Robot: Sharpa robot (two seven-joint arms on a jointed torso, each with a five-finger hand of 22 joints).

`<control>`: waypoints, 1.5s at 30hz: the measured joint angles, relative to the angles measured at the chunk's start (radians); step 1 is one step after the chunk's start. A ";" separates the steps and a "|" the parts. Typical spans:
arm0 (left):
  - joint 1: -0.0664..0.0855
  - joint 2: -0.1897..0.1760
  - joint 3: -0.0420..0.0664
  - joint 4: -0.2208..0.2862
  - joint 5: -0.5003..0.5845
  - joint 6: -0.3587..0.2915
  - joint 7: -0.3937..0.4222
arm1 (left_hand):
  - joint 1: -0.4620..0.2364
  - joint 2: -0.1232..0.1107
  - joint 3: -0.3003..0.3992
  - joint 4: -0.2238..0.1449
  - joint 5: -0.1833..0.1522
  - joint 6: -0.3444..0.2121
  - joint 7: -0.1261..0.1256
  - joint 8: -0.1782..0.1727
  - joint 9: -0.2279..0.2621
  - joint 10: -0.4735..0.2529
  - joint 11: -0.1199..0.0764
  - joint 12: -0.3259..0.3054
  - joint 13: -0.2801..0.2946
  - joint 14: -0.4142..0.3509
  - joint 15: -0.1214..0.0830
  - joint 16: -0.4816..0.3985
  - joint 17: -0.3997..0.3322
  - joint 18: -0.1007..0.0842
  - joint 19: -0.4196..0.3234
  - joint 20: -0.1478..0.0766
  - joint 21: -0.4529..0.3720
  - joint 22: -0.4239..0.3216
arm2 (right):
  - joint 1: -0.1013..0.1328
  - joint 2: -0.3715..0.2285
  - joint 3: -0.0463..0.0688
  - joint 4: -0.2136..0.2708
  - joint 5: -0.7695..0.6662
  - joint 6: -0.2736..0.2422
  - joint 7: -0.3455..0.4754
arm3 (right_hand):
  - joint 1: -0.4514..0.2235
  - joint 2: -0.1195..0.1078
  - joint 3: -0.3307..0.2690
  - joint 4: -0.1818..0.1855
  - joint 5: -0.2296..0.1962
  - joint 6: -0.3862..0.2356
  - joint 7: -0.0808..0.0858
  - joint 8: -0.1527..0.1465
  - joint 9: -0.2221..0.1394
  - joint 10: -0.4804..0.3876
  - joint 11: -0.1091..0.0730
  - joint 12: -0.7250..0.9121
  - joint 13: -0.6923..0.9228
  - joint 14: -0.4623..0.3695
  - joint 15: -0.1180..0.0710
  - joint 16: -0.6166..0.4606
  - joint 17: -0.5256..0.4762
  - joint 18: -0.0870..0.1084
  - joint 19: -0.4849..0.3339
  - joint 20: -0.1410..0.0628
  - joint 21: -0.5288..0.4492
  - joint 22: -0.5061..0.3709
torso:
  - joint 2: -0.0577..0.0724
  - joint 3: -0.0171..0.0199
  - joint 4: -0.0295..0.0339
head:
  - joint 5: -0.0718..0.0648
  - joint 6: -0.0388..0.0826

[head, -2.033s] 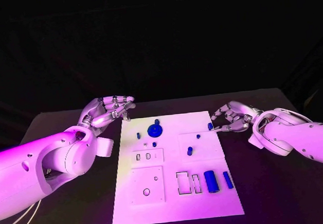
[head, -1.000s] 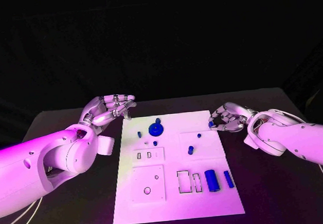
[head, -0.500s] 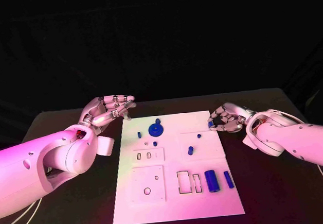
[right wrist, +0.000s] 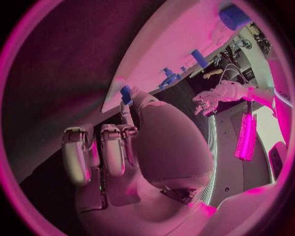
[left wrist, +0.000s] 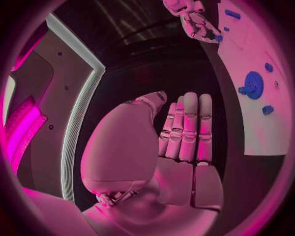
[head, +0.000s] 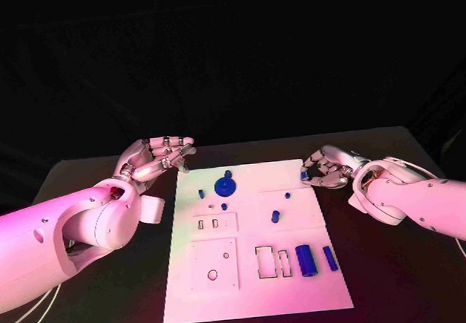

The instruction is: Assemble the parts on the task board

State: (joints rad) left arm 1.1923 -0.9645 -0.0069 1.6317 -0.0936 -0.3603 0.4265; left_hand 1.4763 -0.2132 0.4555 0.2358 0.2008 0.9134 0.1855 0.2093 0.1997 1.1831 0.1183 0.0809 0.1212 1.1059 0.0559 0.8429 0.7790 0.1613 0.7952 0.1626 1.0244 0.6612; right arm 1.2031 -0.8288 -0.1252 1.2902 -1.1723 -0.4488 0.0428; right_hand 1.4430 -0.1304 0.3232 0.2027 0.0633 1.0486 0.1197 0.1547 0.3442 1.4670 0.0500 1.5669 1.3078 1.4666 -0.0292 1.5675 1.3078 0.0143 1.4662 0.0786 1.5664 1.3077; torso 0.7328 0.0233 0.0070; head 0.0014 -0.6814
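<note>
Picking up a part, by the look of it: right silver many-fingered hand at the far right edge of the flat white rectangular task board, fingertips closed on a small blue peg-like part right at that edge; same pinch seen in the right wrist view, blue piece at the fingertips. Whether already lifted clear of the board, cannot tell. Left silver hand hovering off the board's far left corner above the black surface, fingers loosely apart, holding nothing. Elsewhere on the board: round blue gear-like disc near the far edge, blue cylinder and slimmer blue bar lying near the right side, empty rectangular slots just beside them. Next, probably: carrying the pinched piece over a matching hole and keeping it upright during lowering; slipping or tilting in so small a pinch the likely trouble.
</note>
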 measured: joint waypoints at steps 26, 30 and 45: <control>0.000 0.011 -0.001 -0.023 0.002 0.001 -0.001 | 0.000 0.000 0.000 0.000 0.000 0.000 0.000 0.000 0.002 0.000 0.000 0.000 0.001 0.000 0.000 0.000 0.000 0.000 0.000 0.000 0.000 0.002 | 0.020 0.067 0.001 0.276 -0.036 -0.160 -0.118 | -0.010 0.002 0.010 -0.001 -0.002 0.006 0.001 0.007 0.003 -0.003 -0.003 0.000 0.000 0.000 0.000 0.000 0.000 0.000 0.000 0.000 0.000 0.000 | -0.012 -0.0043 -0.0044 | 0.018 -0.007; 0.000 0.017 -0.002 -0.027 0.002 0.001 -0.002 | 0.000 0.000 0.000 0.000 0.000 0.000 0.000 0.000 0.002 0.000 0.000 0.000 0.001 0.000 0.000 0.000 0.000 0.000 0.000 0.000 0.000 0.002 | 0.010 0.110 -0.004 0.305 -0.052 -0.159 -0.154 | -0.010 0.002 0.010 -0.001 -0.002 0.005 0.001 0.007 0.004 -0.003 -0.003 0.000 0.000 0.000 0.000 0.000 0.000 0.000 0.000 0.000 0.000 0.000 | -0.014 -0.0069 -0.0043 | 0.025 -0.014; -0.001 0.033 -0.006 -0.038 0.003 0.004 -0.006 | 0.000 0.000 0.000 0.000 -0.004 0.000 0.000 0.000 0.002 0.000 0.000 0.000 0.001 0.000 0.000 0.000 0.000 0.000 0.000 0.000 0.005 0.003 | -0.062 0.252 -0.016 0.299 -0.140 -0.123 -0.313 | -0.010 0.002 0.017 -0.003 -0.004 0.004 0.003 0.005 0.004 -0.003 -0.003 0.000 0.000 0.000 0.000 0.000 0.000 0.000 0.000 0.000 0.000 0.000 | -0.016 -0.0100 -0.0030 | 0.044 -0.029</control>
State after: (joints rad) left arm 1.1916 -0.9319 -0.0132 1.5935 -0.0903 -0.3564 0.4209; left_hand 1.4763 -0.2132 0.4554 0.2358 0.1973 0.9134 0.1855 0.2093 0.2021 1.1831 0.1183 0.0810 0.1220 1.1059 0.0559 0.8429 0.7790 0.1613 0.7953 0.1627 1.0291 0.6642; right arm 1.1407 -0.5771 -0.1413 1.5896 -1.3120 -0.5719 -0.2707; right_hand 1.4326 -0.1281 0.3398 0.1998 0.0593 1.0524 0.1226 0.1597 0.3480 1.4641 0.0473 1.5669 1.3075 1.4666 -0.0288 1.5675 1.3073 0.0144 1.4662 0.0788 1.5664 1.3073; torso 0.7170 0.0133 0.0040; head 0.0453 -0.7108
